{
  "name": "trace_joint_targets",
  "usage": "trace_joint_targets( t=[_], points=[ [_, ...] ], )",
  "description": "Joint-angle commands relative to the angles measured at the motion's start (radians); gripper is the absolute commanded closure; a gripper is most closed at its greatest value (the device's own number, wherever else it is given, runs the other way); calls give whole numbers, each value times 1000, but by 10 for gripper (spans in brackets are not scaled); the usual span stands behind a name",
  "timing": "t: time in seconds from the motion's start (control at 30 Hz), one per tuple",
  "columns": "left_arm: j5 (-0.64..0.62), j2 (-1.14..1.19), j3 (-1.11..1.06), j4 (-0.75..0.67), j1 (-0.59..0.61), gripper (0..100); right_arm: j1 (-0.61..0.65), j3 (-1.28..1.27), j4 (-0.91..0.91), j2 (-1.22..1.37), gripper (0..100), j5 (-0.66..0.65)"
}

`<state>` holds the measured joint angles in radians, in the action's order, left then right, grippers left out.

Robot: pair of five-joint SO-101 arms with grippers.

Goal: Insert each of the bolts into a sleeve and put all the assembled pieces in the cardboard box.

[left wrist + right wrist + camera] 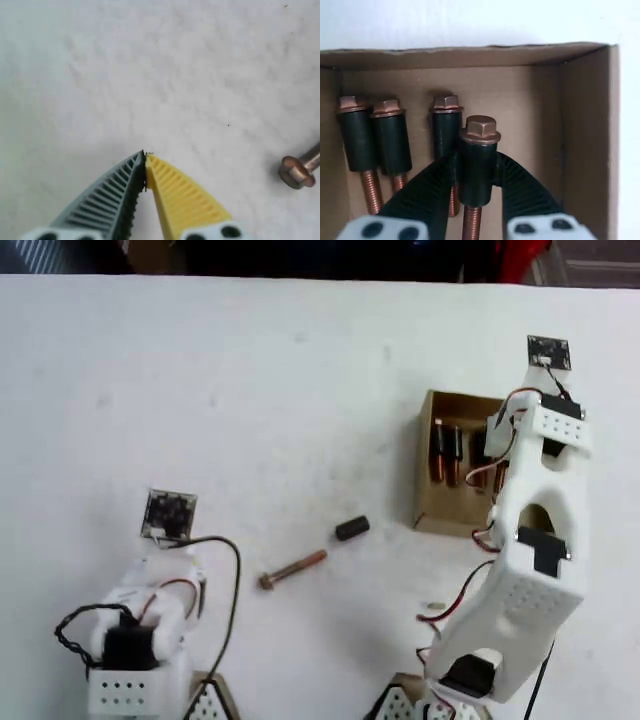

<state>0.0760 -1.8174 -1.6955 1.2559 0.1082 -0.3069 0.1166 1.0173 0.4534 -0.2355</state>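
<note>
Over the cardboard box (580, 125) my right gripper (476, 167) is shut on an assembled piece (478, 160), a copper bolt in a black sleeve, held at the sleeve. Three assembled pieces (390, 142) lie side by side on the box floor beyond it. In the high view the right arm (540, 500) covers part of the box (428, 460). A loose copper bolt (293, 570) and a loose black sleeve (352, 529) lie on the white table between the arms. My left gripper (145, 156) is shut and empty, low over the table, with the bolt's head (297, 171) off to one side.
The white table (250, 390) stretches wide and bare at the back and left. The left arm (140, 630) sits near the front edge. Both arm bases stand at the front edge, with cables trailing near them.
</note>
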Motion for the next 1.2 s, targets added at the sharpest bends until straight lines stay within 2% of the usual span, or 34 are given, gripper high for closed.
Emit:
trace_joint_targets(
  t=[0.0, 0.2, 0.4, 0.5, 0.87, 1.17],
  points=[
    [14, -7, 2, 5, 10, 977, -2, 81, 1, 15, 977, -12],
    [14, -7, 2, 5, 10, 977, 2, 97, -1, 24, 967, -12],
    [14, -7, 2, 5, 10, 977, 64, 97, 4, 30, 812, -12],
    [14, -7, 2, 5, 10, 977, 101, 98, 21, 24, 771, -14],
    [14, -7, 2, 5, 10, 977, 208, 160, 269, -206, 812, -14],
    [14, -7, 2, 5, 10, 977, 400, 157, 479, -433, 811, -14]
  ],
)
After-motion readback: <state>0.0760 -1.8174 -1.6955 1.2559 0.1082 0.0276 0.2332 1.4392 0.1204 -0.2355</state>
